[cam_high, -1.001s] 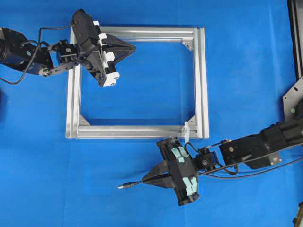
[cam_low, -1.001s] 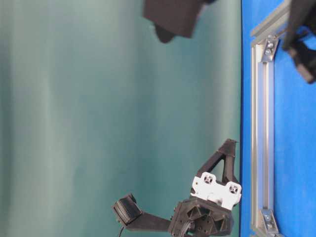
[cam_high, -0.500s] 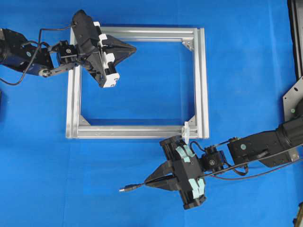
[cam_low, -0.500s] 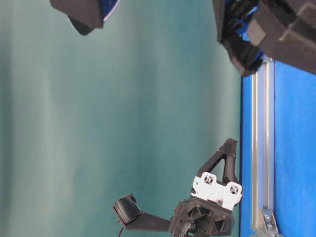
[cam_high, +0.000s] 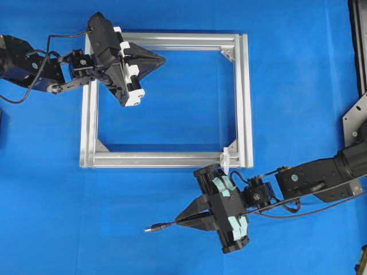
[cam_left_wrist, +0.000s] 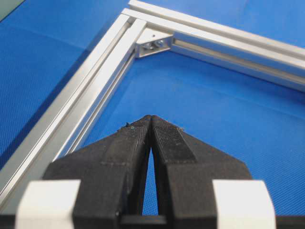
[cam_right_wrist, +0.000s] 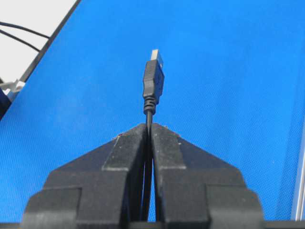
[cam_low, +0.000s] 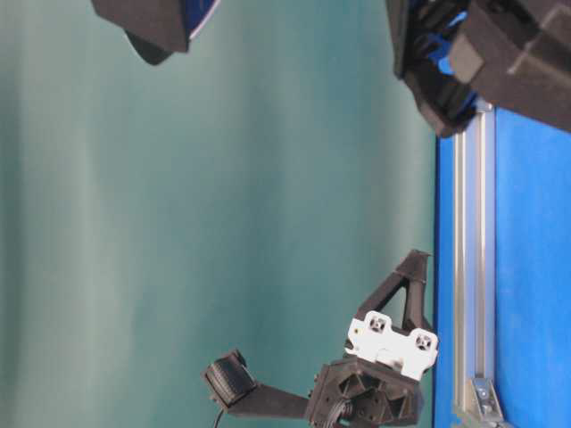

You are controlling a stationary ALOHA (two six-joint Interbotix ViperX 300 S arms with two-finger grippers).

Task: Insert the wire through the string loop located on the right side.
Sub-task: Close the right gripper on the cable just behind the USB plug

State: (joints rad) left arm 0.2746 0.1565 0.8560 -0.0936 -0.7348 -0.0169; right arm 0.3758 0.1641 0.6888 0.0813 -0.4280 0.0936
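My right gripper (cam_high: 179,222) is shut on the wire (cam_high: 163,226), a thin black cable whose plug with a metallic tip (cam_right_wrist: 154,76) sticks out past the fingertips toward the left. It hovers over the blue mat below the frame's bottom bar. The string loop (cam_high: 226,156), small and white, projects from the bottom bar of the silver frame (cam_high: 245,97) near its right corner, just above the right gripper's body. My left gripper (cam_high: 163,58) is shut with nothing in it, over the frame's top-left area (cam_left_wrist: 150,118).
The square aluminium frame lies flat on the blue mat, with grey corner brackets (cam_left_wrist: 153,43) inside it. A metal stand (cam_high: 356,117) is at the right edge. In the table-level view the left arm (cam_low: 375,374) rises beside the frame bar (cam_low: 473,267).
Over the last second the right gripper has shifted slightly up and right with the wire, tilting a little; it has been still for the last half second. The left arm has not moved.
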